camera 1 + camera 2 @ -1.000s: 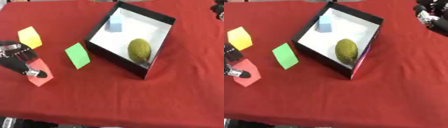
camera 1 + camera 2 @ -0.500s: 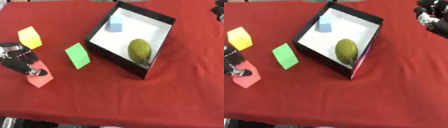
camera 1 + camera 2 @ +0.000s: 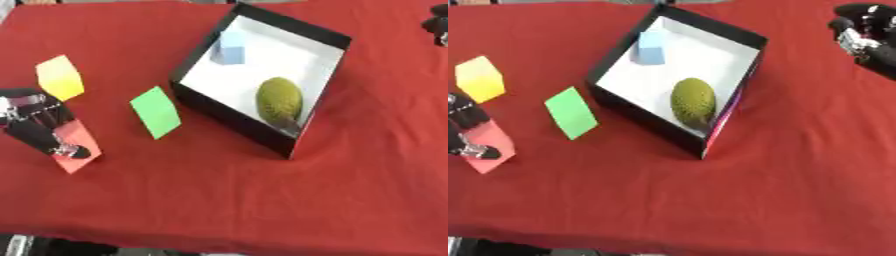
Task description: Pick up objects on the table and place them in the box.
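Over the past second the left robot hand [image 3: 39,127] has shifted slightly lower, its fingers [image 3: 68,149] now resting across the red block [image 3: 77,145] beside the green block [image 3: 156,111].

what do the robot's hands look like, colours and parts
The left hand is mostly black with silver metal joints and a pale fingertip piece. The right hand, at the upper right edge, is black too, with light silver-grey segments.

A red-clothed table [image 3: 219,200] bears a black box [image 3: 229,118] and yellow [image 3: 60,77], green [image 3: 156,112] and red blocks [image 3: 80,143]
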Robot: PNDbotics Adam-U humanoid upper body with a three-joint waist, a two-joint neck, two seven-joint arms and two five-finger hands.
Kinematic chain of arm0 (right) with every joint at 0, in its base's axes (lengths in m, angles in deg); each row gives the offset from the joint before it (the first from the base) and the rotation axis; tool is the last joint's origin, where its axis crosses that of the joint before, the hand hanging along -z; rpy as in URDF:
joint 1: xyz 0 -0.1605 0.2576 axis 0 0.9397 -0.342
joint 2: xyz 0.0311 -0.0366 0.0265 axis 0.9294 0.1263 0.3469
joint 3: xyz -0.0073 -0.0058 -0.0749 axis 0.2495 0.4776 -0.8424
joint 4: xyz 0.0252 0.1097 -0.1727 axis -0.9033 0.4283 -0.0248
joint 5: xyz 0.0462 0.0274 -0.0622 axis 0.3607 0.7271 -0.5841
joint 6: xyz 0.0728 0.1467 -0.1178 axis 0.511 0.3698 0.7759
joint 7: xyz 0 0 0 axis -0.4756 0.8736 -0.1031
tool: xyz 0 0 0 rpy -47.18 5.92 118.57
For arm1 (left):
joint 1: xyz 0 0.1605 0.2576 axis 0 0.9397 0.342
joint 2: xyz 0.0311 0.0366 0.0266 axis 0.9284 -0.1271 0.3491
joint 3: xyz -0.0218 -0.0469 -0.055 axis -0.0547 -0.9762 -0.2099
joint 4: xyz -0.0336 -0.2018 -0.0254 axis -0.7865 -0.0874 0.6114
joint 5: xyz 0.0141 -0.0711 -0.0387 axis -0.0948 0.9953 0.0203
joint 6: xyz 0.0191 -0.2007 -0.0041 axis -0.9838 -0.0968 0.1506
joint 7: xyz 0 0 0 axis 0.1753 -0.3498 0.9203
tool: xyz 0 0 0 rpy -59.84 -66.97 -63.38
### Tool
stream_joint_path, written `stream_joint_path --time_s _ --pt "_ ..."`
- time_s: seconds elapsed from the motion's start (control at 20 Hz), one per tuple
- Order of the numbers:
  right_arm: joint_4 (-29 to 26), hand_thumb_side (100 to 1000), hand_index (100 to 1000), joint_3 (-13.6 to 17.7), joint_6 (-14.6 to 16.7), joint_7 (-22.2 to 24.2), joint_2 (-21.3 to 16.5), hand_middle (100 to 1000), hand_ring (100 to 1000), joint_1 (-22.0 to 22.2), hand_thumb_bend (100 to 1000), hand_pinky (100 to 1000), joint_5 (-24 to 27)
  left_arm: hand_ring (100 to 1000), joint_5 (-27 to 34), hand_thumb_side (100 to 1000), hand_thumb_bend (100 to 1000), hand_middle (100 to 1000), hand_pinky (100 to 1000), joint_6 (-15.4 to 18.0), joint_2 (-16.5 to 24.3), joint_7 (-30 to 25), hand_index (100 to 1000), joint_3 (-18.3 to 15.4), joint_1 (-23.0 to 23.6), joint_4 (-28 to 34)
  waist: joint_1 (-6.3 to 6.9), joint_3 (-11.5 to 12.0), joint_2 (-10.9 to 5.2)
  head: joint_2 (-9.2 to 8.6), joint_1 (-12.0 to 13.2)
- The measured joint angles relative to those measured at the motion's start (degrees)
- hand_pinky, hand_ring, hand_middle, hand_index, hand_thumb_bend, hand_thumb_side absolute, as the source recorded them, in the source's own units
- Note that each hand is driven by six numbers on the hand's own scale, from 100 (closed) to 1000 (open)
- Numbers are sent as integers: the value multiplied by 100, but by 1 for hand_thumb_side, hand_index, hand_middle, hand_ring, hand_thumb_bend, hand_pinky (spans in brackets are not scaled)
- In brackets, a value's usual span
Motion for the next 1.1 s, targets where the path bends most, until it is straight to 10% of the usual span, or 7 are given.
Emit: stream_joint_path --time_s 1.1 --pt "104 559 869 2 20 96 42 765 896 46 100 894 -45 759 -487 279 772 652 832 32 -42 278 767 -155 144 298 6 13 11 3 18"
